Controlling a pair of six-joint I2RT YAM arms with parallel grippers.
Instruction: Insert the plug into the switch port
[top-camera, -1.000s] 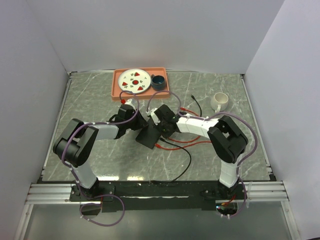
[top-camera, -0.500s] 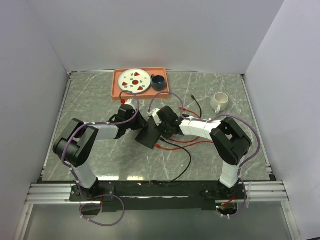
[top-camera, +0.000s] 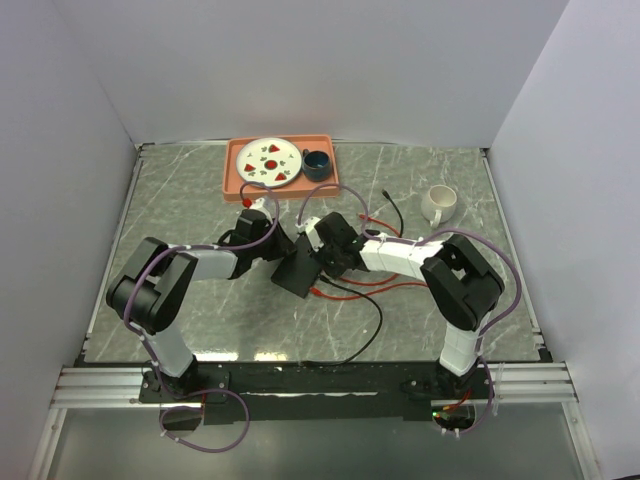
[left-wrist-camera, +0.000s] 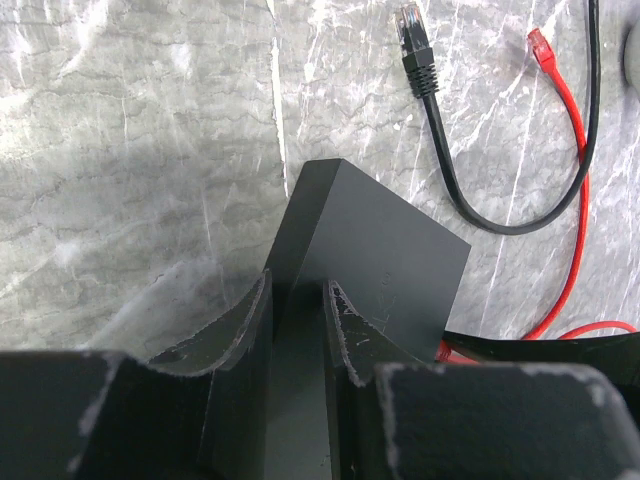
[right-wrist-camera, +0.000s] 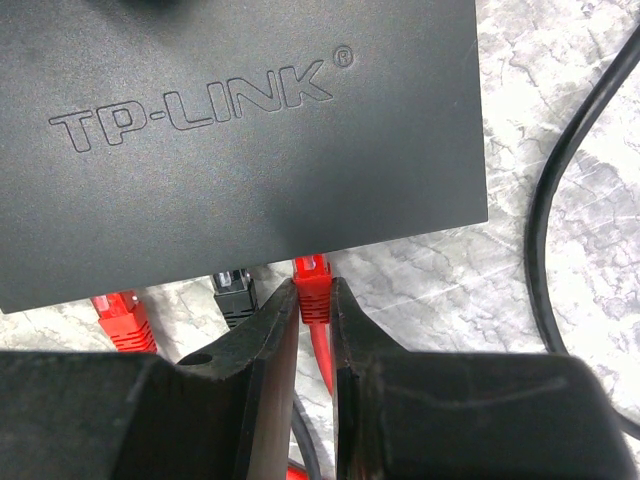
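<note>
- Left gripper (left-wrist-camera: 297, 292): jaws are clamping the switch (left-wrist-camera: 385, 262) by one edge.
- Right gripper (right-wrist-camera: 313, 300): jaws are pinching the red plug (right-wrist-camera: 312, 275), its nose meeting the switch's port side.

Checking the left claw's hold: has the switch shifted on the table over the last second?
No. In the top view the switch lies where it did, same offset from the orange tray.

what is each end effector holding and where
The left end effector clamps the switch across its thin edge; the right end effector pinches the red plug by its boot.
</note>
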